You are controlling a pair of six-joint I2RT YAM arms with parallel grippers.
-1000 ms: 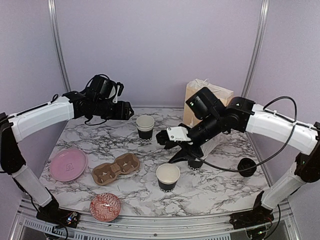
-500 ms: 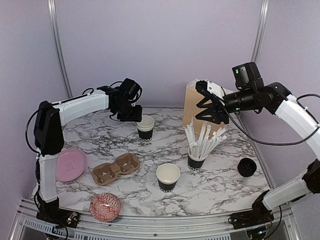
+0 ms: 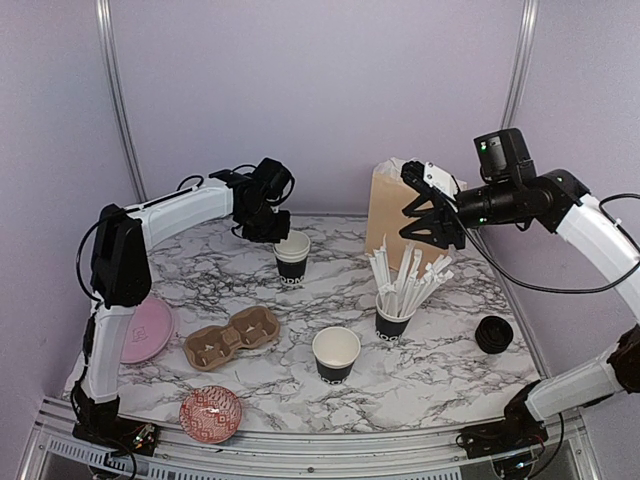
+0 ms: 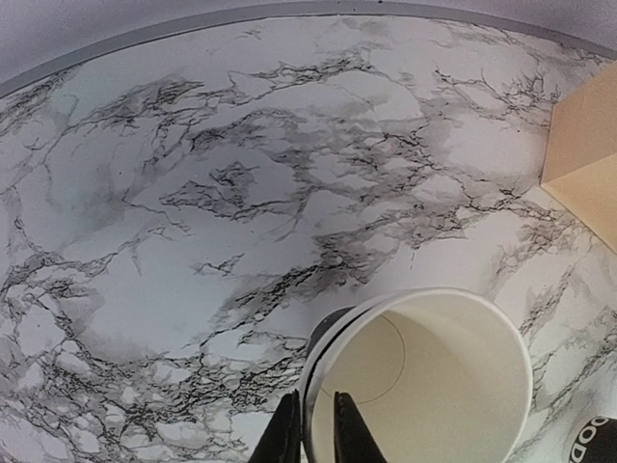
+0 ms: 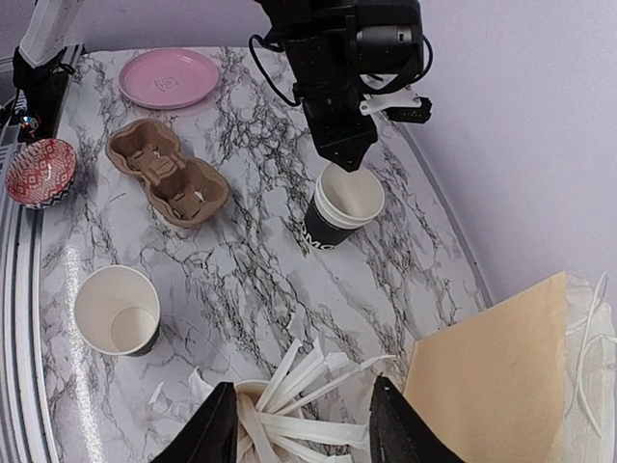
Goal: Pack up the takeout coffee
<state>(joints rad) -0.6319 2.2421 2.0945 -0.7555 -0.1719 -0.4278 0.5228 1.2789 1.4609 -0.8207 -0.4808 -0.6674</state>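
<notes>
Two nested takeout coffee cups [image 3: 290, 258] stand at the back of the marble table, black with white rims. My left gripper [image 3: 275, 232] comes down on their left rim. In the left wrist view its fingers [image 4: 315, 434] are shut on that rim [image 4: 323, 362], one finger outside the wall and one inside. Another takeout coffee cup [image 3: 335, 354] stands empty near the front middle, with nothing touching it. My right gripper [image 3: 432, 215] hangs open in the air in front of the paper bag. In the right wrist view it [image 5: 307, 434] hangs above the straw cup, holding nothing.
A brown paper bag [image 3: 395, 200] stands at the back right. A black cup of white straws [image 3: 395, 300] is in front of it, and a black lid [image 3: 494, 334] lies to the right. A cardboard cup carrier [image 3: 232, 338], a pink plate [image 3: 145, 330] and a red patterned bowl [image 3: 210, 413] lie left and front.
My left gripper came in from the left to the back cups and closed on their rim. My right arm rose from low over the straw cup to up by the bag.
</notes>
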